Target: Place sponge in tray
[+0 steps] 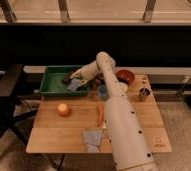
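Camera view: gripper (73,79) reaches over the green tray (51,87) with the sponge (75,85) at its tip.

White arm (114,105) stretches from the near right across the wooden table (54,132) to the tray at the far left. The blue-grey sponge sits right under the gripper, inside the tray's right half; whether it rests on the floor or hangs just above is unclear, but the gripper stands open. To finish well, make sure the sponge lies flat on the tray floor, then lift straight up so it is not dragged over the rim. An orange (63,109), a carrot (100,114), a grey cloth (92,140) and a red bowl (125,76) stay well apart.
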{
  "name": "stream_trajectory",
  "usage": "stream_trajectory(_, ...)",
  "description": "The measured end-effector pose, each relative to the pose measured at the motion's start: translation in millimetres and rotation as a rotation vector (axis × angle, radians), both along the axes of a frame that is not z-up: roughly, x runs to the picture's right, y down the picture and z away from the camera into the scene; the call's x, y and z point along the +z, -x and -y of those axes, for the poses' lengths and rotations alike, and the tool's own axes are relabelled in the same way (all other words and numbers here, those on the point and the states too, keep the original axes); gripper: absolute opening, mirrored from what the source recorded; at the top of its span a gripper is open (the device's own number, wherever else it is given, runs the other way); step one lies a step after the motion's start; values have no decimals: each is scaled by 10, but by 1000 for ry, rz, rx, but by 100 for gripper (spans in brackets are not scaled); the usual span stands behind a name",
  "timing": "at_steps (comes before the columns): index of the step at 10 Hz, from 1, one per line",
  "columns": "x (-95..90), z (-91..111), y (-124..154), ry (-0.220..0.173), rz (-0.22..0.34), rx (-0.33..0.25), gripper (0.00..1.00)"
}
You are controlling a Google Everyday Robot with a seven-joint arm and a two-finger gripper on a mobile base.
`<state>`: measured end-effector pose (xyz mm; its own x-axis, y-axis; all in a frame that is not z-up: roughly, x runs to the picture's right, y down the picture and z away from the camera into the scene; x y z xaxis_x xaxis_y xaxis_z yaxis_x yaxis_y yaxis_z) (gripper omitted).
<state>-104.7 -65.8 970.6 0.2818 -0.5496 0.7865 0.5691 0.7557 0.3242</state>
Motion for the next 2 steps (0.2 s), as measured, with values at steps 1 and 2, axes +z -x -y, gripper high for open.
stream_trajectory(1, -6, 5, 12, 0, 1, 0, 80)
stream_trajectory(2, -6, -1, 35, 1, 3, -2, 80)
